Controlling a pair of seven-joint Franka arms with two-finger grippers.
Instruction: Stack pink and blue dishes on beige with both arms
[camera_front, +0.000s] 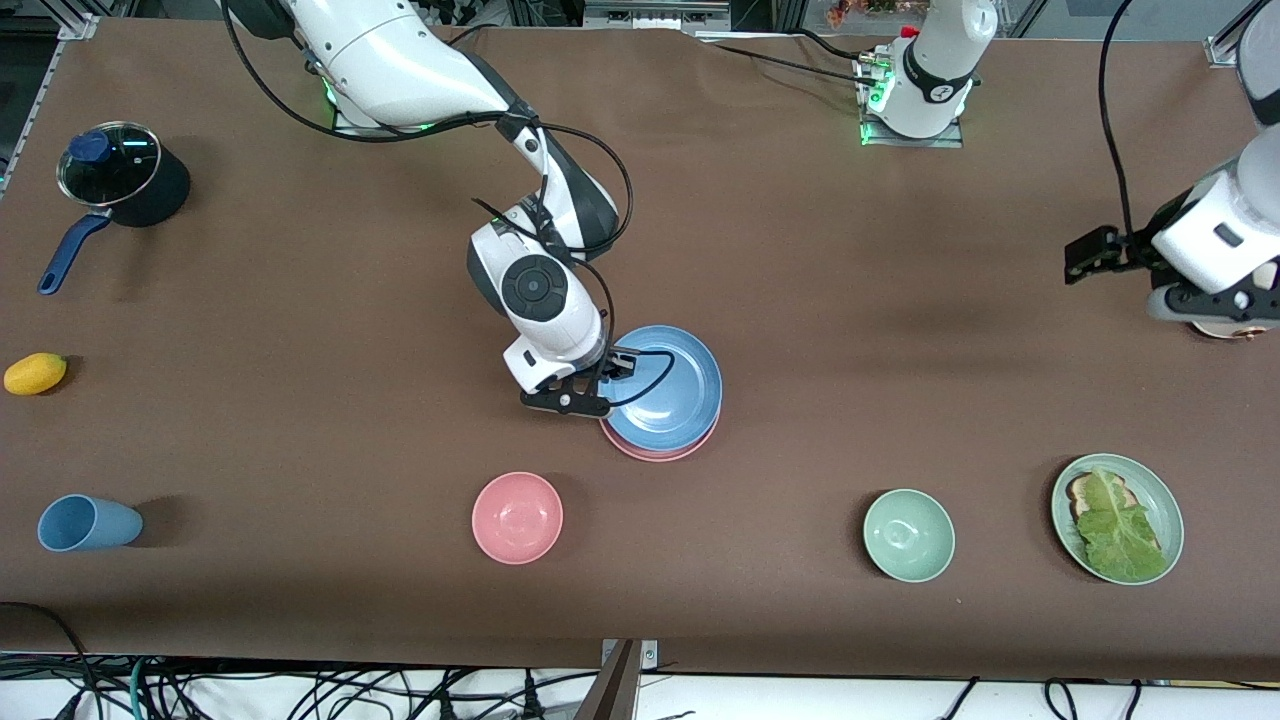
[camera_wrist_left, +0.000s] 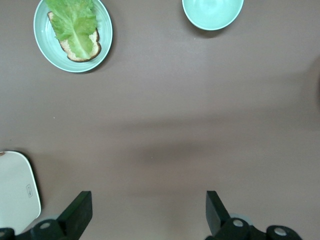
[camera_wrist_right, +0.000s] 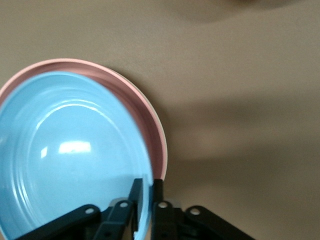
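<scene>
The light blue plate (camera_front: 665, 390) (camera_wrist_right: 65, 160) lies on the pink plate (camera_front: 650, 452) (camera_wrist_right: 145, 105) mid-table, shifted slightly so that a crescent of pink rim shows. My right gripper (camera_front: 612, 372) (camera_wrist_right: 147, 186) is low at the stack's edge toward the right arm's end, shut on the blue plate's rim with one finger inside and one outside. The beige plate is hidden from view. My left gripper (camera_front: 1090, 255) (camera_wrist_left: 147, 210) hangs open and empty over bare table at the left arm's end, moving.
Along the front edge sit a blue cup (camera_front: 88, 523), a pink bowl (camera_front: 517, 517), a green bowl (camera_front: 908, 535) (camera_wrist_left: 212, 12) and a green plate with lettuce on bread (camera_front: 1117, 518) (camera_wrist_left: 73, 35). A lidded pot (camera_front: 120, 175) and a yellow fruit (camera_front: 35, 373) sit at the right arm's end.
</scene>
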